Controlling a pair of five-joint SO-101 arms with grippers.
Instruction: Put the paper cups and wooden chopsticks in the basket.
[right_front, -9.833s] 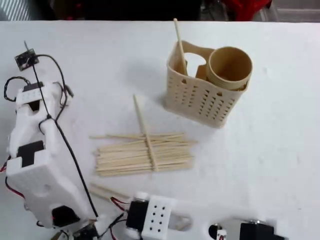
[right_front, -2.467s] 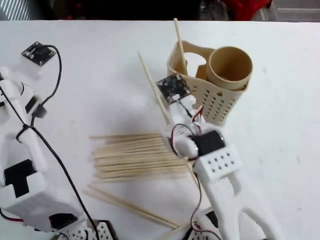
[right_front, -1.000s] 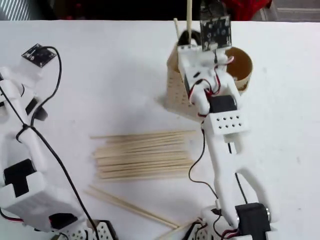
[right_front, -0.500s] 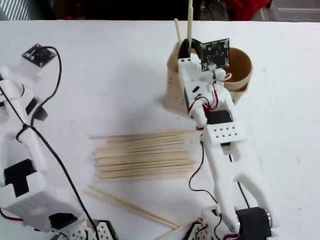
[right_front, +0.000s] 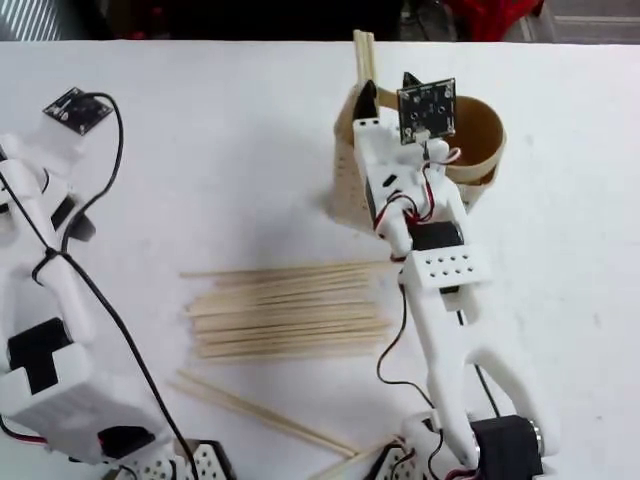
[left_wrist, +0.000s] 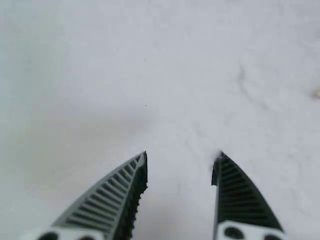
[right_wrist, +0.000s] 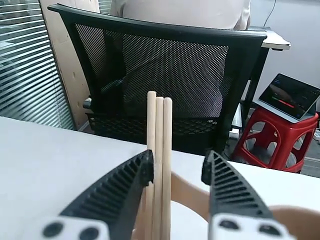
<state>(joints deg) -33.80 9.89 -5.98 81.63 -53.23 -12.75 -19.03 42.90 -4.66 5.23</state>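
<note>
The right gripper hangs over the basket near the table's far edge, jaws apart around three upright chopsticks standing in it beside the paper cup. The loose chopsticks lie mid-table. The left gripper has its jaws spread wide over bare table.

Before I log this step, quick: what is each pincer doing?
Left pincer: open, empty, above the table.
Right pincer: open, with upright chopsticks between its jaws, not clamped.
</note>
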